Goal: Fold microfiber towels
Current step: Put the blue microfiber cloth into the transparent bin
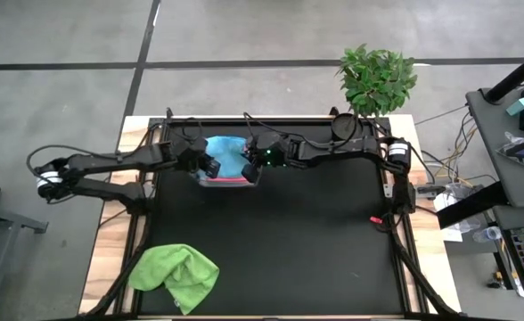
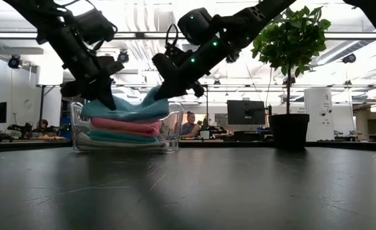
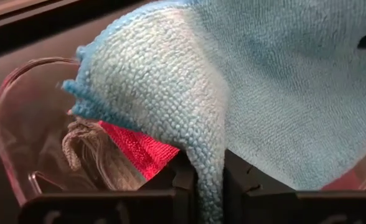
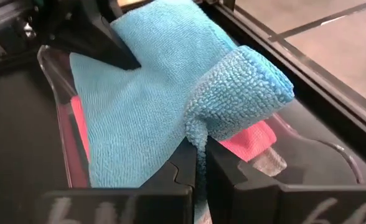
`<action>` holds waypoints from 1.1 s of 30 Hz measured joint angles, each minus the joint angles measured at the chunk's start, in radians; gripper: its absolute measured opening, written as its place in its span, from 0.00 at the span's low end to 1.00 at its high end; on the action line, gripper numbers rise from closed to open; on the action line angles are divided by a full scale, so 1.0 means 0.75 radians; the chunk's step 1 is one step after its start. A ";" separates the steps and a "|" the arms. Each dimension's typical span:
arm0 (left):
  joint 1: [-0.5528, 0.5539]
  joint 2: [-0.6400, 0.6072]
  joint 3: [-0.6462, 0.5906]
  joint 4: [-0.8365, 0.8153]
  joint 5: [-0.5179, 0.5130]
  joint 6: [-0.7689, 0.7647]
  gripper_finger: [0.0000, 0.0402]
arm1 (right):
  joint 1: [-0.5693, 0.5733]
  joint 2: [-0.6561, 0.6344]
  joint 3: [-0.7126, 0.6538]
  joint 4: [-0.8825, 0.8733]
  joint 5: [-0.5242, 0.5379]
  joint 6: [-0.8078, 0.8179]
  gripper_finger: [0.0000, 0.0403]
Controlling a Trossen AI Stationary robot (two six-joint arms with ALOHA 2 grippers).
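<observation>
1. High view: a light blue towel (image 1: pixel 227 153) sits on top of a clear tub (image 1: pixel 229 181). The tub is on the black table (image 1: pixel 280 241), up near 12 o'clock and a bit to the left.
2. In the low view, the blue towel (image 2: pixel 127 110) lies on a stack inside the tub (image 2: pixel 172 131). Under it is a pink towel (image 2: pixel 125 126), then another blue towel (image 2: pixel 121 137), then a pale one (image 2: pixel 111 145) at the bottom.
3. The left gripper (image 1: pixel 207 166) is at the tub's 9 o'clock side. The left wrist view shows its two dark fingers (image 3: pixel 182 180) pressed together on an edge of the top blue towel (image 3: pixel 258 93).
4. The right gripper (image 1: pixel 248 164) is at the tub's 3 o'clock side. The right wrist view shows its fingers (image 4: pixel 183 168) pinched shut on another edge of the same blue towel (image 4: pixel 145 93).
5. A lime green towel (image 1: pixel 175 273) lies bunched up on the table near 7 o'clock, well apart from the tub.
6. A potted plant (image 1: pixel 376 78) stands at the table's 1 o'clock corner.
</observation>
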 joint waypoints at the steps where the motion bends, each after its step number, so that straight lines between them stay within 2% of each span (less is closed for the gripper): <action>1: 0.000 0.008 0.006 -0.003 0.000 0.000 0.06 | 0.000 0.001 0.000 -0.007 0.000 -0.002 0.02; 6: 0.000 0.035 0.049 -0.003 -0.001 0.000 0.11 | 0.001 0.001 0.000 -0.007 0.000 -0.006 0.05; 12: 0.000 0.030 0.071 -0.014 -0.001 0.001 0.19 | -0.003 0.001 0.000 -0.042 0.001 -0.009 0.18; 18: 0.000 0.026 0.085 -0.134 -0.002 -0.003 0.27 | -0.020 0.001 0.000 -0.057 0.001 -0.011 0.29; 24: 0.000 0.024 0.147 -0.270 -0.025 0.000 0.32 | -0.047 -0.002 0.057 -0.215 0.012 -0.051 0.30; 29: 0.000 0.024 0.248 -0.449 -0.155 0.045 0.32 | -0.056 -0.010 0.145 -0.376 0.014 -0.124 0.29; 33: -0.001 0.022 0.294 -0.448 -0.178 0.152 0.32 | -0.063 -0.027 0.182 -0.440 0.013 -0.190 0.29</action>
